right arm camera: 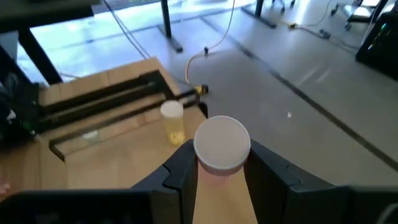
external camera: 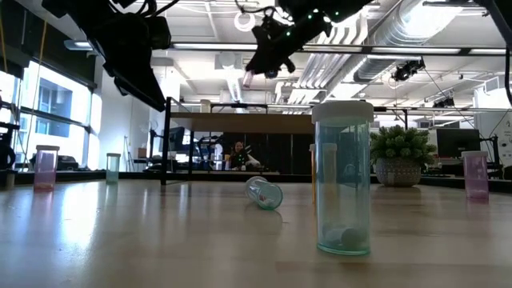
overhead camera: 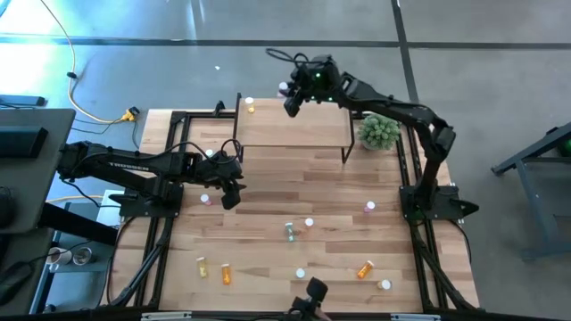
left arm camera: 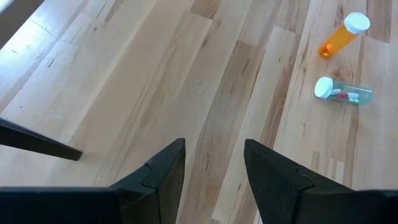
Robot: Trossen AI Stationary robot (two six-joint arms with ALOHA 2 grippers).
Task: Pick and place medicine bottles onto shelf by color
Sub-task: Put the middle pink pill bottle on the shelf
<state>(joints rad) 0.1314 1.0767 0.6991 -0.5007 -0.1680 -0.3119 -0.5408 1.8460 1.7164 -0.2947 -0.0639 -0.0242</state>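
Observation:
My right gripper [overhead camera: 287, 96] is shut on a pink medicine bottle with a white cap [right arm camera: 222, 144] and hovers over the left part of the shelf [overhead camera: 303, 134]. A yellow bottle [right arm camera: 172, 122] stands on the shelf's far left corner, just beyond the held one. My left gripper [overhead camera: 230, 192] hangs open above the table's left middle with nothing between its fingers [left arm camera: 161, 171]. A pink bottle [overhead camera: 205, 199] stands close beside it. More bottles stand or lie on the near half of the table. My right gripper pinches the pink bottle's body [right arm camera: 214, 180] just under the white cap, one finger [right arm camera: 180, 165] on either side. The fingers slant down from the table's right. The bottle stays roughly upright, cap up, and its pink lower end [external camera: 248, 78] hangs clear above the shelf.
A green potted plant [overhead camera: 379, 131] stands right of the shelf. On the near half of the table are a pink bottle [overhead camera: 369, 207], a lying green one [overhead camera: 290, 232], a yellow one [overhead camera: 202, 266] and orange ones [overhead camera: 226, 274] [overhead camera: 365, 268]. Black frame rails [overhead camera: 161, 232] border the table.

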